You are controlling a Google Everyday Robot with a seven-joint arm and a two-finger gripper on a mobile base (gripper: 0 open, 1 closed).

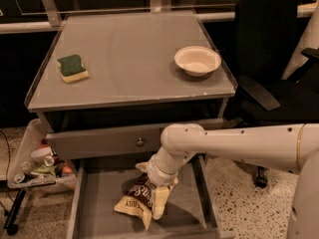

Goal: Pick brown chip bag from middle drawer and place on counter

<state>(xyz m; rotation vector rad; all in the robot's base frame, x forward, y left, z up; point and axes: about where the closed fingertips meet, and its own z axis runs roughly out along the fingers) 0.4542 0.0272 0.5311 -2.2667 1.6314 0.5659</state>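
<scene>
Claw [159,197] on brown chip bag [136,200], middle drawer [101,194]; grip cannot tell (wrist blocks view). Advise: secure hold, lift straight, clear drawer front [94,142], then tabletop [129,59].

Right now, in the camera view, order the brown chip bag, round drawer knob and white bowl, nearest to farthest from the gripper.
1. Crinkled brown chip bag, at the gripper, in the open grey drawer.
2. Small round knob, on the drawer front above.
3. White bowl, on the counter, right side.
</scene>
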